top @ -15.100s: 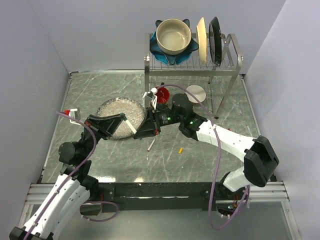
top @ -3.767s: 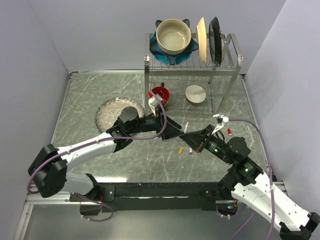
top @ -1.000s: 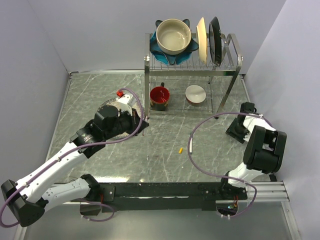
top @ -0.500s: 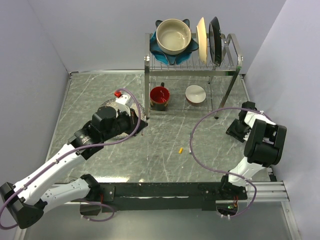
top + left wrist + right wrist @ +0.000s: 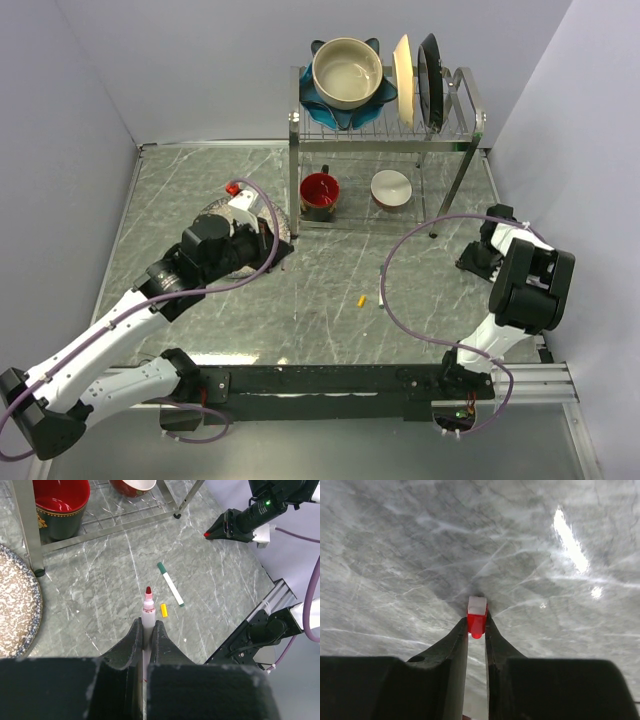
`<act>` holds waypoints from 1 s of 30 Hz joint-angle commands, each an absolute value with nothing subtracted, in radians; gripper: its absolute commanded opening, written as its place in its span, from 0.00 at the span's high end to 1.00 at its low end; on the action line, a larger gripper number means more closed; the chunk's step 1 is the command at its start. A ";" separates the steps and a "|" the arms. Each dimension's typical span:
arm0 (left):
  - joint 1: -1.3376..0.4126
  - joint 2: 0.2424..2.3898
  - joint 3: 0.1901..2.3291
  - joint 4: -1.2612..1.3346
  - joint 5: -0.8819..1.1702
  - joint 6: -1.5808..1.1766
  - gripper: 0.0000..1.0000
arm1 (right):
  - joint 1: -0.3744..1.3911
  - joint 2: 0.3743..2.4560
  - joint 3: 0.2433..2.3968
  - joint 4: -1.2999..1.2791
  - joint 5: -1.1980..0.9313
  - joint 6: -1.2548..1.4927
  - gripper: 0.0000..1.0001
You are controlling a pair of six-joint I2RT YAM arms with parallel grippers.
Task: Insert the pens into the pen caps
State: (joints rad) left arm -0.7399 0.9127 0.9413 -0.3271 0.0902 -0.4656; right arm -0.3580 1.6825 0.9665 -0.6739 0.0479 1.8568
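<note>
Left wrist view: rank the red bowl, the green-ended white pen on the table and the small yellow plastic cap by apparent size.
Largest: red bowl, though cropped.
Then green-ended white pen.
Smallest: yellow plastic cap.

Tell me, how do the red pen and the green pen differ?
The red pen is clamped in the left gripper; the green pen lies loose on the table. The red pen shows a bare red tip; the green pen has green ends. Both have white barrels.

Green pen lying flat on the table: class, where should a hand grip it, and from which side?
Grip the green pen at its white mid-barrel from above, closing across its width: it lies flat, with the yellow cap near one end.
</note>
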 commanded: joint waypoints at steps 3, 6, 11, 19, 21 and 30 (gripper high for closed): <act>-0.742 0.887 0.940 -0.293 0.104 -0.469 0.99 | -0.365 1.649 0.963 -0.700 0.100 1.579 1.00; -0.742 0.879 0.940 -0.291 0.100 -0.469 0.99 | -0.338 1.648 0.974 -0.689 0.103 1.423 1.00; -0.742 0.864 0.939 -0.295 0.078 -0.468 0.99 | -0.200 1.582 0.974 -0.651 0.136 1.218 1.00; -0.742 0.861 0.936 -0.299 0.049 -0.468 0.99 | 0.109 1.447 0.926 -0.531 0.123 0.930 1.00; -0.742 0.861 0.937 -0.305 0.038 -0.465 0.99 | 0.213 1.416 0.927 -0.512 0.103 0.873 1.00; -0.764 0.779 0.940 -0.365 -0.109 -0.436 0.99 | 0.612 1.500 0.986 -0.480 -0.046 0.675 1.00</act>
